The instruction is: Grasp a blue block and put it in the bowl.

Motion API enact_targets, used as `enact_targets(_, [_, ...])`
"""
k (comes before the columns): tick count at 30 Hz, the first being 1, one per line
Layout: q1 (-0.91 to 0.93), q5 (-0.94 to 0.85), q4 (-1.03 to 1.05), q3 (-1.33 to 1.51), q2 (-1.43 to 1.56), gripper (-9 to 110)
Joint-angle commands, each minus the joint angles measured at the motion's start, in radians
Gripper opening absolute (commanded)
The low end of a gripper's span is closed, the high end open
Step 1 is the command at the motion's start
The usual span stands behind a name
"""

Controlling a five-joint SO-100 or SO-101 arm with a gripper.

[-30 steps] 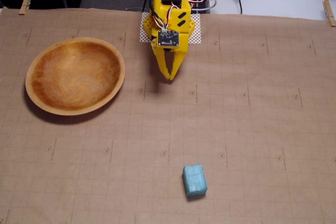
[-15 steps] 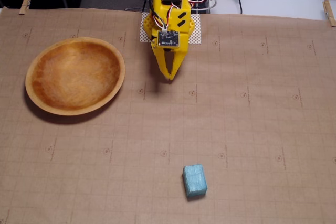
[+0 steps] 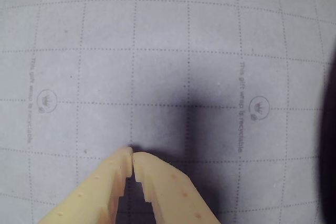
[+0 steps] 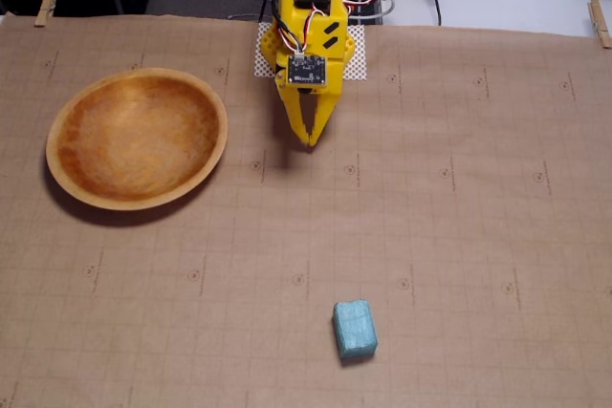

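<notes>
Two things matter for the coming move: the blue block [image 4: 355, 329] and the tool [image 4: 310, 140], and they lie well apart. In the fixed view the block sits on the paper-covered table [image 4: 478, 217] near the bottom edge, a little right of centre, while the tool hangs close to the arm's base at the far side. So the block lies toward the near side of the scene and slightly to the right of the tool. Its long axis runs roughly near-to-far, tilted a touch, so its short width faces left and right. That should suit a grasp across the narrow sides, provided the tool comes in from the far side without much twisting.

As for the tool itself, the wrist view shows its two pale fingertips [image 3: 122, 157] meeting at a point, clenched with nothing between them. They are over bare gridded paper; whether they touch the paper I cannot tell. The block does not appear in the wrist view at all.

Off to the left in the fixed view, at about the same depth as the tool, rests the bowl [image 4: 212, 155], empty. By my judgement the task has barely begun: the tool must spread its fingers and reach out over the block.
</notes>
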Motion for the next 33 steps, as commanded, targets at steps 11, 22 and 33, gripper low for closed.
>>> enact_targets(11, [-0.002, -0.012, -0.005, -0.414, 0.006, -3])
enact_targets(22, [0.054, -0.006, -0.006, -0.557, -0.005, -2])
enact_targets(33, [0.075, 0.002, -0.350, -0.526, -0.006, 22])
